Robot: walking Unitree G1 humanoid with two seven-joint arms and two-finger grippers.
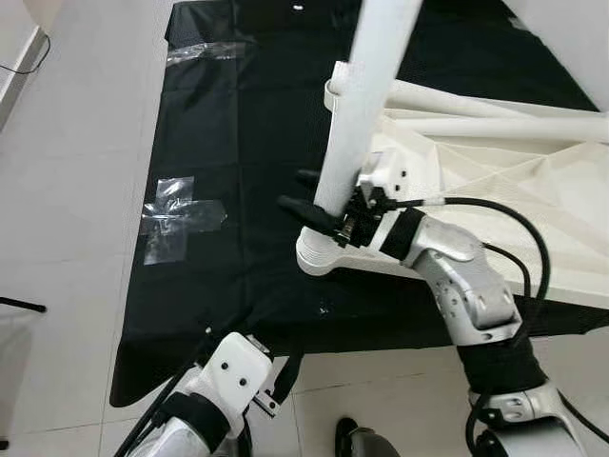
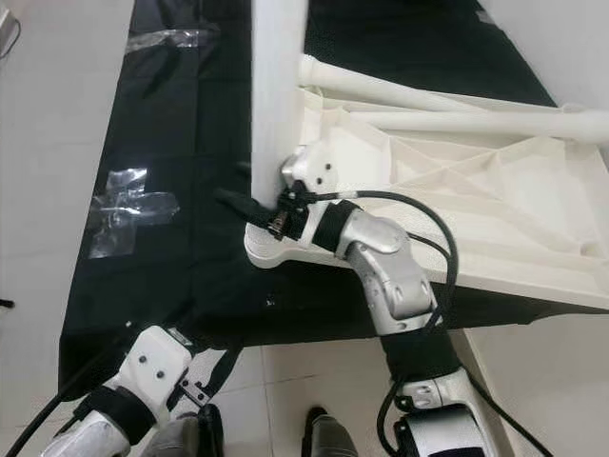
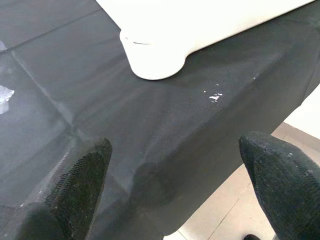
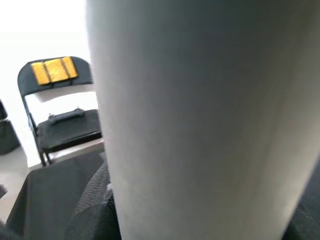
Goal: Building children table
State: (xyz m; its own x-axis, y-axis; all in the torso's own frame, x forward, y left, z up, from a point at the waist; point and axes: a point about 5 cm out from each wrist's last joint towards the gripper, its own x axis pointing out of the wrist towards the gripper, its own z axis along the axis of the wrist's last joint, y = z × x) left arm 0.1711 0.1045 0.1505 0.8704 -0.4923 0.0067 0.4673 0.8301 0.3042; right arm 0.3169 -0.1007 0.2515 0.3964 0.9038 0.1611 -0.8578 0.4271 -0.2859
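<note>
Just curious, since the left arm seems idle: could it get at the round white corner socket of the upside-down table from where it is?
Probably yes. The left gripper is open and faces the round white corner socket across bare black cloth.

table leg [image 1: 366, 86] top cut off, blurred close-up

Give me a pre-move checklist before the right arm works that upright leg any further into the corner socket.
1. Right gripper has the leg between its jaws: ok.
2. Leg foot lined up over the corner socket: ok by the head views; whether it is seated, cannot tell.
3. Tabletop lies underside up, flat on the black sheet: ok.
4. Left gripper open and apart from the tabletop, near the sheet's edge: ok.
5. Spare legs lie on the tabletop, away from the socket: ok.
</note>
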